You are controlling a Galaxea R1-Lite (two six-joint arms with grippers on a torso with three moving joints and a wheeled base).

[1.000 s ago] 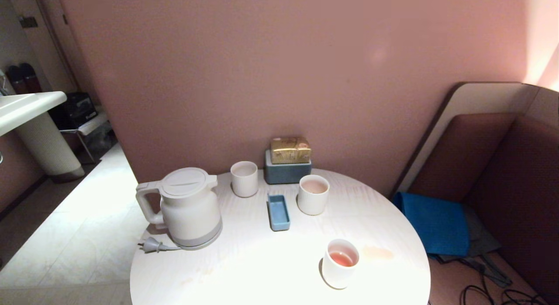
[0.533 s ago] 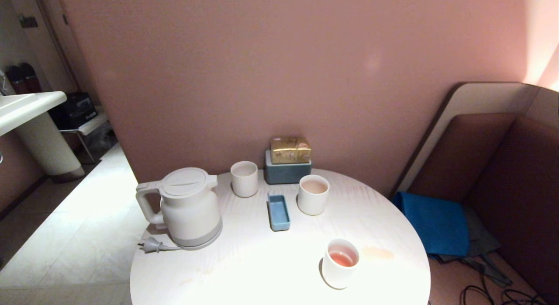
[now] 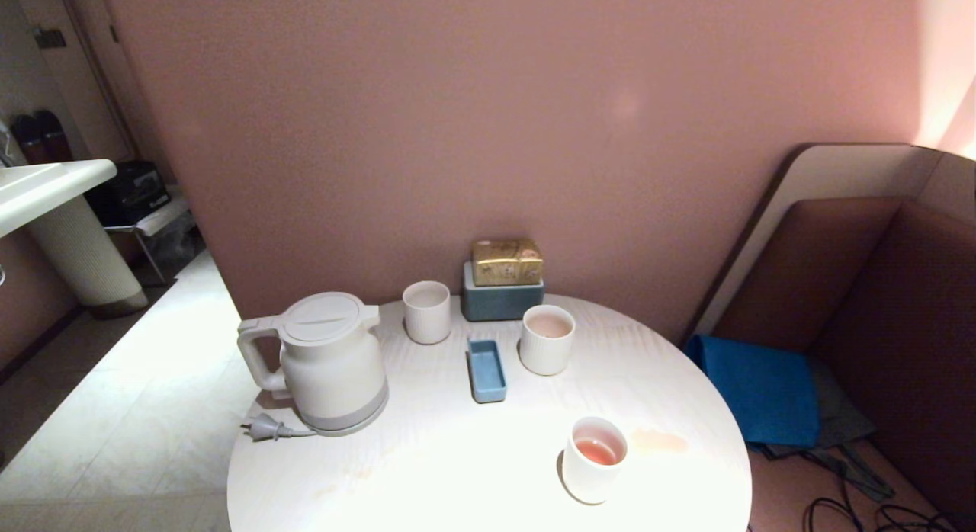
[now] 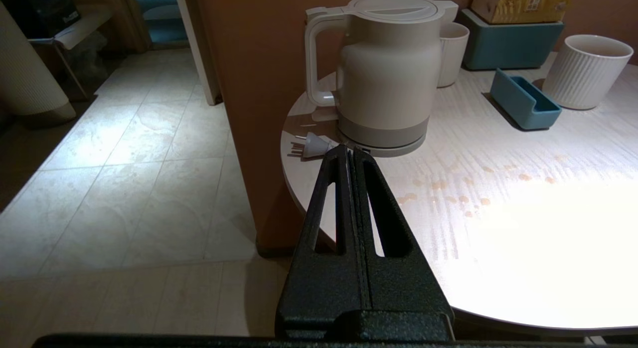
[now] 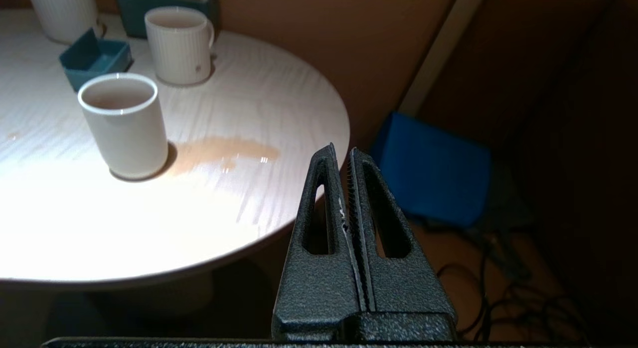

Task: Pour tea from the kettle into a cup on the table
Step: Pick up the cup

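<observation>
The cream-white kettle point(image 3: 329, 364) point(image 4: 386, 74) stands upright at the left of the round white table point(image 3: 457, 471), lid shut, handle pointing left. The cup point(image 3: 547, 339) point(image 5: 179, 44), a ribbed mug holding pale liquid, stands at the back right. Orange-pink tea point(image 3: 596, 450) sits in a smooth white cup point(image 3: 595, 459) point(image 5: 124, 126) near the front right. Neither arm shows in the head view. My left gripper point(image 4: 349, 149) is shut and empty, just short of the table's left edge, pointing at the kettle's base. My right gripper point(image 5: 340, 151) is shut and empty, off the table's right edge.
A ribbed tumbler point(image 3: 426, 311) stands behind the kettle, a small blue tray point(image 3: 486, 370) lies mid-table, and a blue box point(image 3: 502, 299) with a gold packet is at the wall. The kettle's plug point(image 3: 263, 427) lies by the left rim. A tea puddle point(image 5: 224, 151) spreads beside the smooth cup.
Nothing on the table has moved. Only a faint light patch on the wall has drifted to the left.
</observation>
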